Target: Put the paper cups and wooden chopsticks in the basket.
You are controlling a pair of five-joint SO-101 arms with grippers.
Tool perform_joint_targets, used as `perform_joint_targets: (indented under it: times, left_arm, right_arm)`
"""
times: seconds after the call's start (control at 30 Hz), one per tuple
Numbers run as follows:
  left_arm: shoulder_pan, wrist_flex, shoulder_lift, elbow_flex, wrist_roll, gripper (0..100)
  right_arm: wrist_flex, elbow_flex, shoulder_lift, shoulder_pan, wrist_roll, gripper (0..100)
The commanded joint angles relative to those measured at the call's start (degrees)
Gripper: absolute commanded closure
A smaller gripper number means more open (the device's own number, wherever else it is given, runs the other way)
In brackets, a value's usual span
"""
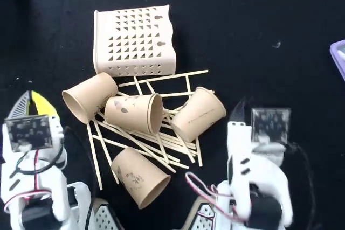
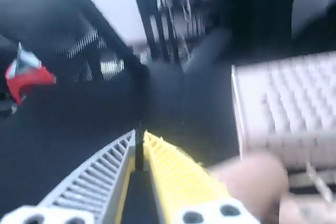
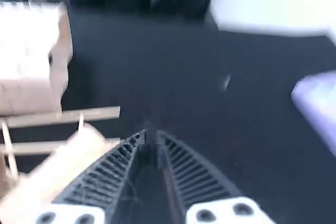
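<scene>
Since no cup and no stick can be seen inside the basket (image 1: pixel 135 41), I judge that the task is at its very beginning and all of it is left to do. The basket seems to lie on its side on the black counter (image 1: pixel 259 36), with one perforated wall turned upward, so probably it must be reached from its open side or set upright first.

Four paper cups (image 1: pixel 135 112) lie on their sides just in front of the basket, toward the arms. One is near its left corner, one is under its middle, one is off to the right, and the fourth is farthest from it. The wooden chopsticks (image 1: pixel 178 76) are spread in a loose pile under and between the cups, and the nearest ones almost touch the front edge of the basket.

The left tool (image 2: pixel 139 136), with one grey and one yellow finger, is closed to a point and has hold of nothing. It is in front of the basket and to its left. The right tool (image 3: pixel 150 135), black, is also closed and empty, and it is in front of the basket and to its right, beside the rightmost cup.

Some small dark marks are printed on the sides of the cups, but I cannot read them.
</scene>
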Motion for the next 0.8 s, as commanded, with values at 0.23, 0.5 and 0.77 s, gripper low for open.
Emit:
perform_joint_targets:
  times: [0.23, 0.5, 0.77]
  left_arm:
    - [8.31, -14.33, 46.24, -19.91, 12.4, 79]
    - [13.41, -15.21, 85.98, -47.52, 12.57, 79]
    - [11.91, -14.68, 117.45, -68.44, 12.66, 79]
  right_arm:
    - [-0.44, -29.76, 16.04, -9.67, -5.54, 82.9]
    - [-4.66, -38.29, 46.73, -16.0, -16.88, 82.9]
    - [-18.55, -31.96, 66.33, -15.65, -18.64, 82.9]
